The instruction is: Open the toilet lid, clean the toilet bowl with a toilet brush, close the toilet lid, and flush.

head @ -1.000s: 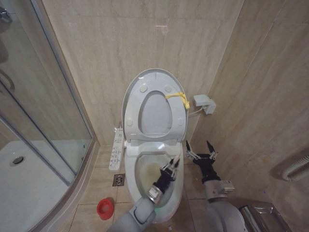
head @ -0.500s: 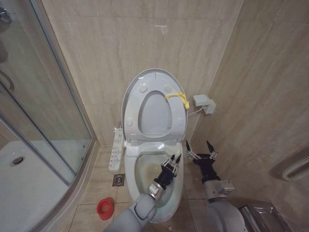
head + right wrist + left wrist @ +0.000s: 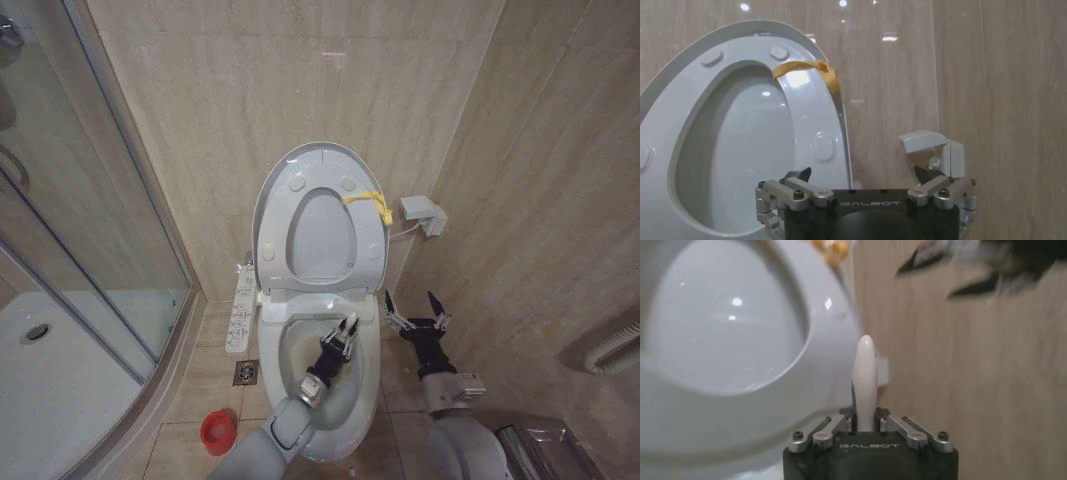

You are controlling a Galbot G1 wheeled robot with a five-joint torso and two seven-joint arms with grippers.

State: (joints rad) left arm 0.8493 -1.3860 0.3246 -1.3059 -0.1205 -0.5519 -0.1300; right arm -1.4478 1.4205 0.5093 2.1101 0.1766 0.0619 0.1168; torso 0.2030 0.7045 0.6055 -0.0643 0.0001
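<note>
The toilet lid [image 3: 320,235] stands raised against the wall, and the seat ring [image 3: 275,215] with its yellow strap [image 3: 366,200] leans up against it. Below them the toilet bowl [image 3: 296,352] lies uncovered, its inner surface stained brownish-yellow. My left gripper [image 3: 341,338] hangs over the bowl, shut on the white handle of the toilet brush [image 3: 865,375]; the handle's end sticks up past the fingers. The bristle head is hidden. Right of the bowl, near the side wall, my right gripper [image 3: 415,312] is open and holds nothing; its spread fingertips [image 3: 928,175] face the raised lid [image 3: 740,165].
A small red holder cup [image 3: 216,431] stands on the floor left of the toilet, near a floor drain [image 3: 246,372]. The glass shower door [image 3: 100,230] and white shower tray [image 3: 50,390] close off the left. A control panel [image 3: 240,305] and a wall box [image 3: 422,214] flank the toilet.
My left gripper has swung the brush to the left and a little toward the back of the bowl. The right arm, lid and seat have stayed put.
</note>
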